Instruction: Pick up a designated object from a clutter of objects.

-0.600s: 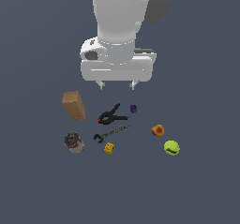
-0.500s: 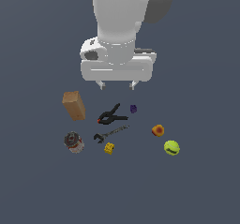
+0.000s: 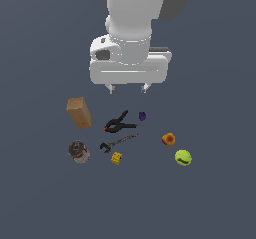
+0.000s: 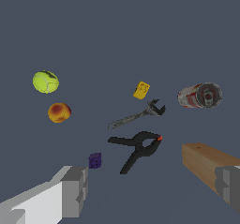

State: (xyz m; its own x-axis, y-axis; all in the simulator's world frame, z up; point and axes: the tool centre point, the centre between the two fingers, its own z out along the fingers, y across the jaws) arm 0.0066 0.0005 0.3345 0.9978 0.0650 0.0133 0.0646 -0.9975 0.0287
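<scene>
The designated object, a tiny dark purple blocky piece (image 3: 142, 116) (image 4: 95, 160), lies on the dark floor just to the exterior view's right of the black clamp (image 3: 119, 123) (image 4: 137, 147). My gripper (image 3: 128, 88) (image 4: 152, 190) hangs open above the clutter, a little behind the purple piece, with nothing between its fingers. In the wrist view one grey finger (image 4: 74, 191) shows close to the purple piece, and the other finger (image 4: 228, 186) overlaps the brown box (image 4: 201, 162).
Around it lie the brown box (image 3: 79, 112), a dark wrench (image 3: 117, 142) (image 4: 136, 116), a red-white can (image 3: 79, 151) (image 4: 199, 95), a yellow cube (image 3: 116, 158) (image 4: 141, 90), an orange fruit (image 3: 169, 139) (image 4: 59, 112) and a yellow-green ball (image 3: 183, 157) (image 4: 45, 82).
</scene>
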